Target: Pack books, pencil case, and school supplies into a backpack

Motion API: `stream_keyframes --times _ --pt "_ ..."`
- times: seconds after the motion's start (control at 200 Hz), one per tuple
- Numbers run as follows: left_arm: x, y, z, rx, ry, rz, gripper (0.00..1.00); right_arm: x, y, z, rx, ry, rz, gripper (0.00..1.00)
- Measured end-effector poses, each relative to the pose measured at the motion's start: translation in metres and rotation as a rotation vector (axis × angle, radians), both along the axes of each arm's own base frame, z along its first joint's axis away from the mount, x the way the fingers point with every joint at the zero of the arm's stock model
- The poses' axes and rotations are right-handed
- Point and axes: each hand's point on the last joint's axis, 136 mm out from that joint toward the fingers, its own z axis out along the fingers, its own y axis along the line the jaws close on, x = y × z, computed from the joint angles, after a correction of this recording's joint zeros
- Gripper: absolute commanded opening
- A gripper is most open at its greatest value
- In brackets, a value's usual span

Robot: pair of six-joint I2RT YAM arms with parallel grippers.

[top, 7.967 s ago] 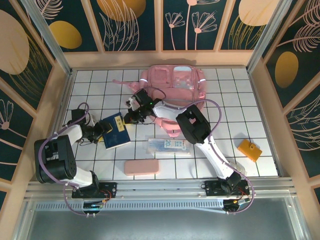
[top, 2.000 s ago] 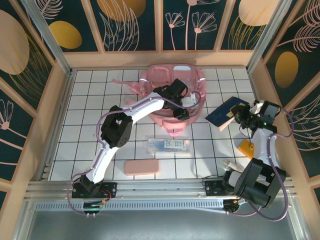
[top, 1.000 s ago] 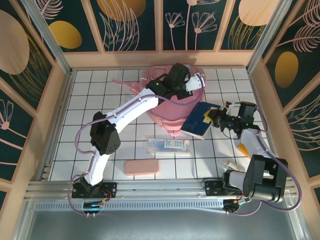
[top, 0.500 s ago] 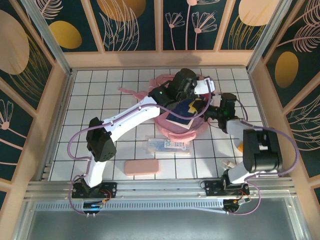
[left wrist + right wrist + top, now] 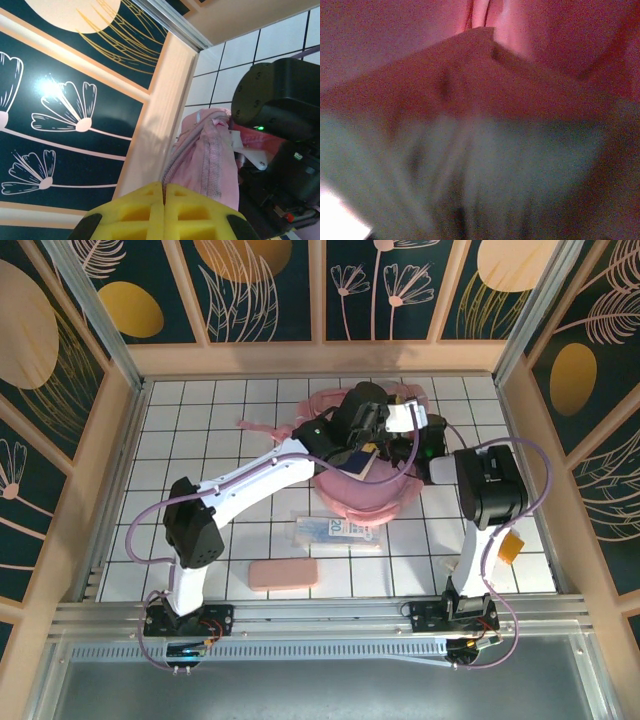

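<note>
Backpack is soft, pink and crumpled.

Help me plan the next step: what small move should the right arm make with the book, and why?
Probably push the book a little deeper into the backpack before releasing. From above, its navy corner shows tilted at the opening, while the left gripper pinches the pink rim, holding the mouth open.

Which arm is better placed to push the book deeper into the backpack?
Right: the right gripper sits at the book in the opening, while the left gripper pinches the backpack fabric.
</note>
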Motion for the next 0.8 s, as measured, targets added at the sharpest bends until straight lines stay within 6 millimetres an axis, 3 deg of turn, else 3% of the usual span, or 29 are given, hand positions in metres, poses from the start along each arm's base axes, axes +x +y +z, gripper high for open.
stream_keyframes --times 0.105,0.24,0.345,0.56,0.801 --pt "0.0 0.001 -0.001 -0.007 -0.007 0.005 0.0 0.005 -0.004 -0.005 -0.043 0.0 -0.026 0.47" --pt "0.003 0.002 -0.002 -0.018 -0.027 0.027 0.0 0.005 -0.011 -0.012 -0.109 0.036 -0.075 0.53" --pt "0.005 0.003 0.003 -0.033 -0.047 0.048 0.0 -0.001 -0.024 0.0 -0.176 0.046 -0.141 0.58" --pt "0.018 -0.005 0.006 -0.049 -0.069 0.085 0.0 -0.036 -0.046 0.029 -0.23 0.059 -0.252 0.6" --pt "0.023 -0.014 -0.001 -0.053 -0.055 0.088 0.0 -0.072 -0.029 0.005 -0.274 0.155 -0.23 0.6"
